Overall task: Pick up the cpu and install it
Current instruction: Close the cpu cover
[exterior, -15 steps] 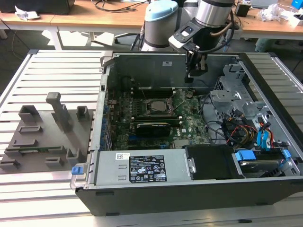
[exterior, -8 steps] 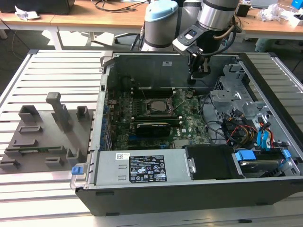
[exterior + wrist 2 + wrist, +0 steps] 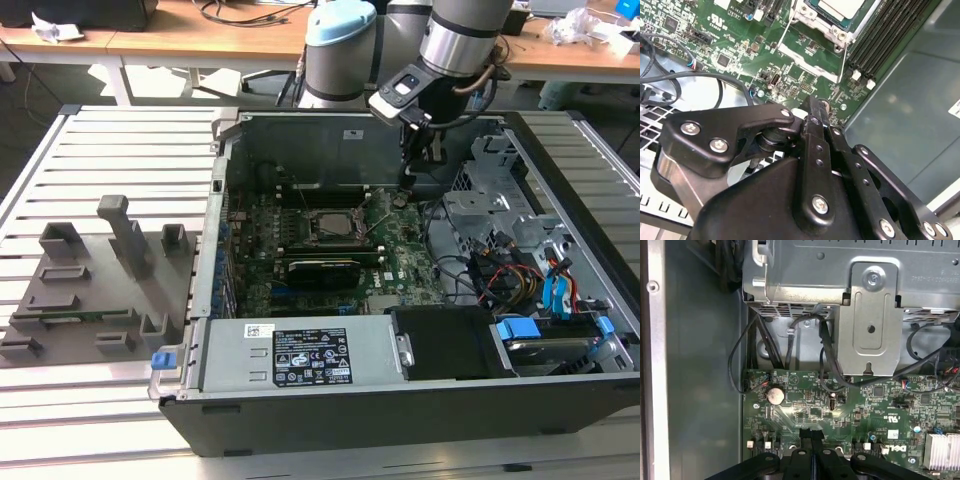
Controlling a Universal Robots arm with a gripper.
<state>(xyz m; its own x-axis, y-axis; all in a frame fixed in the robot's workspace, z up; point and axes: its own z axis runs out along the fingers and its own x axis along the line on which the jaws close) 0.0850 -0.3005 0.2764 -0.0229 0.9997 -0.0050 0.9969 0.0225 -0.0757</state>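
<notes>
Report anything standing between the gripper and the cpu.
Nothing tall is visible between them. The gripper hangs over the motherboard, to the exterior view's right of the cpu, which lies in its socket. In the second wrist view, only low board parts and the socket's thin wire lever lie between them.

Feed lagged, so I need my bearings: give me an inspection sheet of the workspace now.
Surface: slatted metal table, open computer case on it.
Job's things: cpu sits in the motherboard socket.
Clutter: grey fixture on the table, exterior view's left.
Grippers: pincer shut, empty, over the motherboard, apart from the cpu.
Cables: black cables by the drive cage; coloured cables at exterior view's right.
Surroundings: wooden desks behind.
</notes>
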